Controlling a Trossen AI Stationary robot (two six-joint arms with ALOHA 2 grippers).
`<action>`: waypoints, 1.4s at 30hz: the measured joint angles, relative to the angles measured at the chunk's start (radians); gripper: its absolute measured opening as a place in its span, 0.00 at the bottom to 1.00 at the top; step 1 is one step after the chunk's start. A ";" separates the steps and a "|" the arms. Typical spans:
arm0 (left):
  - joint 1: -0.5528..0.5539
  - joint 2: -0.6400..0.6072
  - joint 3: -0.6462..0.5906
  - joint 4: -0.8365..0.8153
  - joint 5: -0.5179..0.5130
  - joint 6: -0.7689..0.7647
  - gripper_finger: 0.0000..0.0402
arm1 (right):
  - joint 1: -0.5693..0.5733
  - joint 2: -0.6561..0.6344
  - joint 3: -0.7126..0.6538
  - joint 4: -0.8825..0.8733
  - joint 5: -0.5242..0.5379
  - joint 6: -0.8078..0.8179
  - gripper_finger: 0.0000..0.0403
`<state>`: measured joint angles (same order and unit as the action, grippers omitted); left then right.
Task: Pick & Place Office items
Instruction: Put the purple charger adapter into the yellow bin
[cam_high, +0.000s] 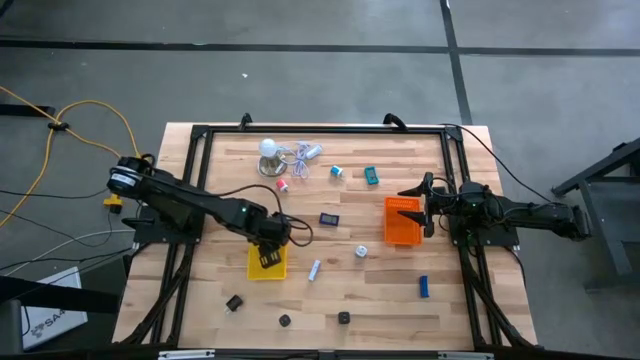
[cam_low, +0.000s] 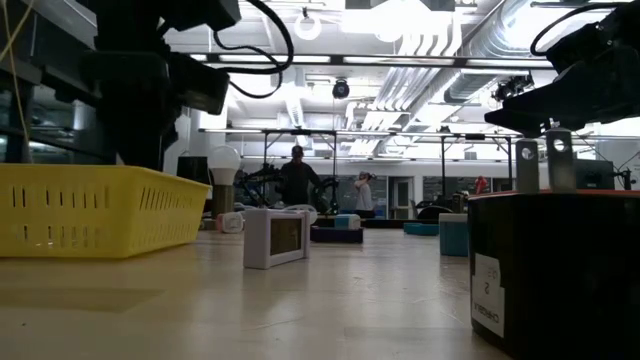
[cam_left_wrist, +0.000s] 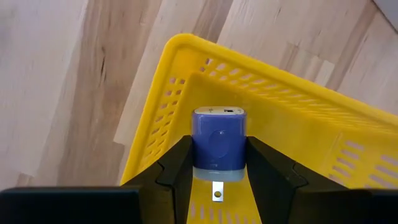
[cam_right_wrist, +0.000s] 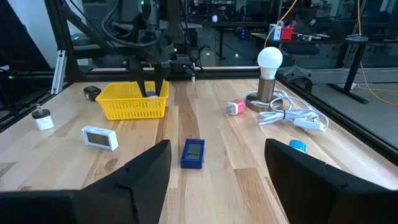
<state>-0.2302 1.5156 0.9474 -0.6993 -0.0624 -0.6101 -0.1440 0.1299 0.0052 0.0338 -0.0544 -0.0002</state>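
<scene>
Left wrist view: left gripper (cam_left_wrist: 217, 171) clamped on a small blue rounded plastic block (cam_left_wrist: 217, 142), hanging upright over the yellow perforated plastic tray (cam_left_wrist: 298, 102) at frame centre; release drops it straight in. Right gripper (cam_right_wrist: 217, 171) idle, fingers apart, beside the orange plastic tray (cam_high: 402, 221).

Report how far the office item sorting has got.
Done: nothing shows as dropped in either tray yet. In hand: the left gripper is shut on a blue charger block over the yellow tray. The right gripper waits open by the orange tray. Left: the other items on the table, such as the blue block and white display.
</scene>
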 joint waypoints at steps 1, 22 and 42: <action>0.000 0.003 0.000 0.006 0.000 0.001 0.31 | 0.000 0.000 0.000 0.000 0.000 0.000 0.62; 0.000 0.002 0.001 0.012 -0.018 -0.011 0.33 | 0.000 0.000 0.000 0.000 0.000 0.000 0.62; 0.000 0.002 0.000 0.016 -0.019 0.020 0.42 | 0.000 0.000 0.000 0.000 0.000 0.000 0.62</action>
<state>-0.2298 1.5177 0.9478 -0.6830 -0.0818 -0.5903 -0.1440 0.1299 0.0054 0.0338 -0.0545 -0.0004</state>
